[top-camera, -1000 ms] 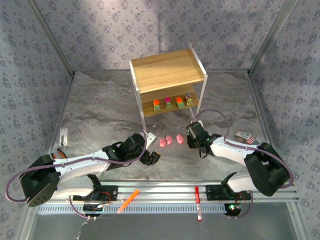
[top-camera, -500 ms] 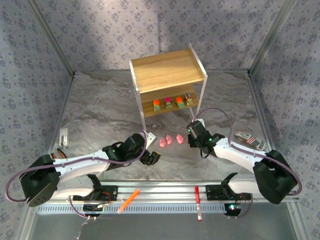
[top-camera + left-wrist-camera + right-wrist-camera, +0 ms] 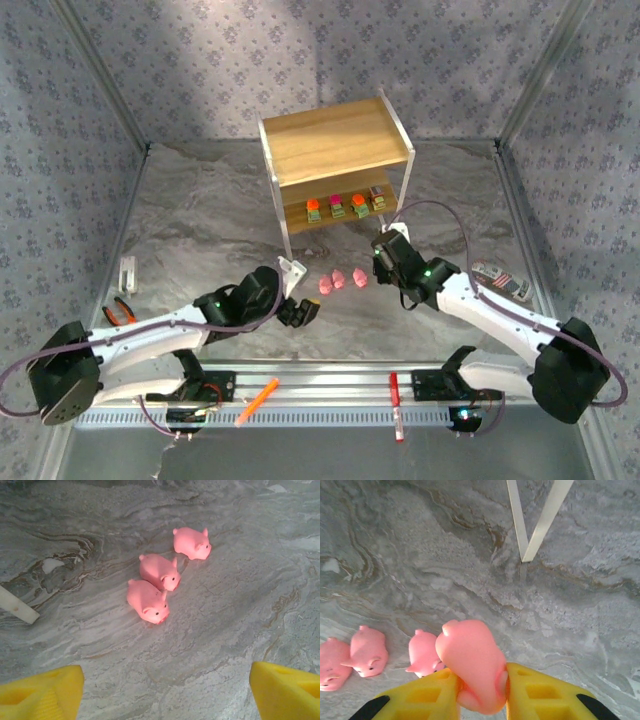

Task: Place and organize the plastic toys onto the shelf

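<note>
The shelf point(image 3: 335, 165) stands at the back centre, its white legs point(image 3: 540, 522) ahead of my right gripper. Several blocky toys point(image 3: 336, 205) sit in a row on its lower board. Three pink pigs point(image 3: 339, 279) lie on the table in front of it. In the left wrist view they lie in a diagonal line point(image 3: 159, 571). My left gripper point(image 3: 167, 690) is open just short of them, nothing between its yellow fingers. My right gripper point(image 3: 480, 695) is shut on a fourth pink pig point(image 3: 470, 662), held above the table beside the other pigs point(image 3: 424, 652).
An orange marker point(image 3: 257, 402) and a red marker point(image 3: 396, 405) lie on the rail at the near edge. Pliers point(image 3: 118, 311) and a small white part point(image 3: 128, 272) lie at the left. A striped packet point(image 3: 500, 277) lies at the right.
My right gripper has lifted its pig off the table. The left arm has shifted slightly; its gripper stays open by the pigs.
</note>
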